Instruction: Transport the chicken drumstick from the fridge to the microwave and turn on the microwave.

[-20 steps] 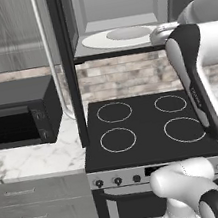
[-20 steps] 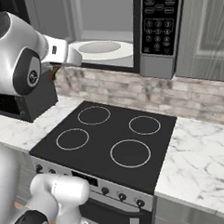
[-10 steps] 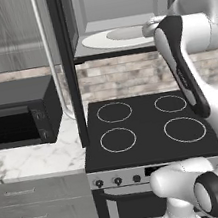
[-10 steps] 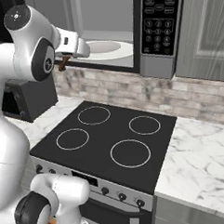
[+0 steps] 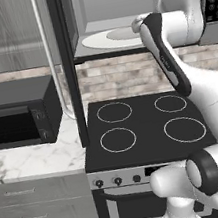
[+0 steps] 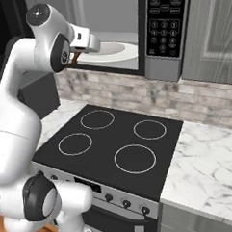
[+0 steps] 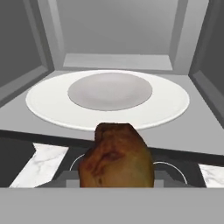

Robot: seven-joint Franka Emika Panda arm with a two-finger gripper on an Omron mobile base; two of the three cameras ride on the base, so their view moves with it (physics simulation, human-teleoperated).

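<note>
Hand view: end effector (image 7: 116, 186) pinching chicken drumstick (image 7: 117, 156) (brown, knobbly), just short of microwave (image 7: 109, 65) turntable.

You see the drumstick (image 7: 116, 157) with a rough, knobbly brown skin carrying a slight sheen. The turntable (image 7: 107, 99) looks smooth, white and matt, like ceramic or plastic. The microwave (image 6: 154, 36) has matt grey inner walls and a dark, satin-finished button panel (image 6: 166, 20). The hob (image 5: 146, 127) is smooth black glass with thin pale rings. The counter (image 6: 207, 163) reads as polished, veined white marble, the backsplash (image 5: 121, 81) as rough brick. The arm (image 5: 183, 42) shell is glossy white plastic.
</note>
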